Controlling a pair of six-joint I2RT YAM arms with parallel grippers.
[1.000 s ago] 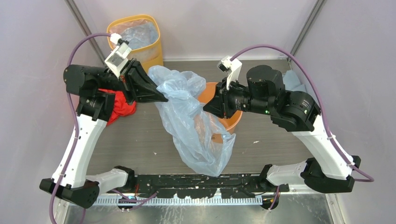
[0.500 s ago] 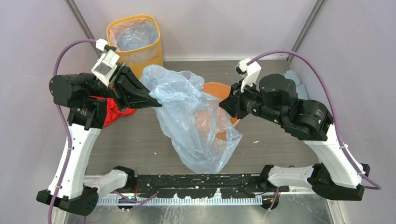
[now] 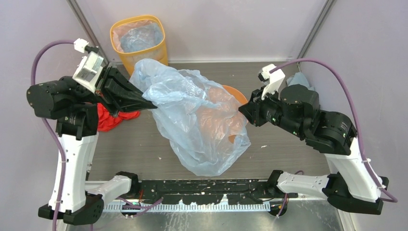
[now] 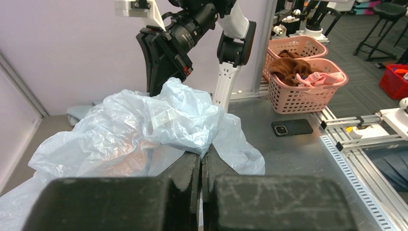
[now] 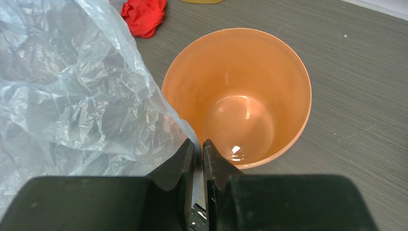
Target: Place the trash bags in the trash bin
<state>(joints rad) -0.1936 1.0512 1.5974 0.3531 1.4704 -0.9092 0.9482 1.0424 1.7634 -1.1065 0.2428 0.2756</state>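
A pale blue see-through trash bag (image 3: 192,120) hangs stretched between my two grippers. My left gripper (image 3: 153,104) is shut on the bag's left edge, and in the left wrist view its fingers (image 4: 200,154) pinch a fold of the bag (image 4: 144,125). My right gripper (image 3: 243,109) is shut on the bag's right edge; a thin strip of film runs between its tips (image 5: 198,143). The round orange trash bin (image 5: 293,67) stands upright and empty just beyond them, with the bag (image 5: 72,96) to its left. From above, the bin (image 3: 235,94) is mostly veiled by the bag.
A taller yellow bin (image 3: 144,60) with a plastic liner stands at the back left. A red cloth (image 3: 108,118) lies under my left arm and also shows in the right wrist view (image 5: 144,14). Another pale blue piece (image 3: 300,79) lies by the right wall.
Both grippers have drawn apart, the left one leftward and the right one rightward. The bag has spread wider between them and now covers more of the orange bin.
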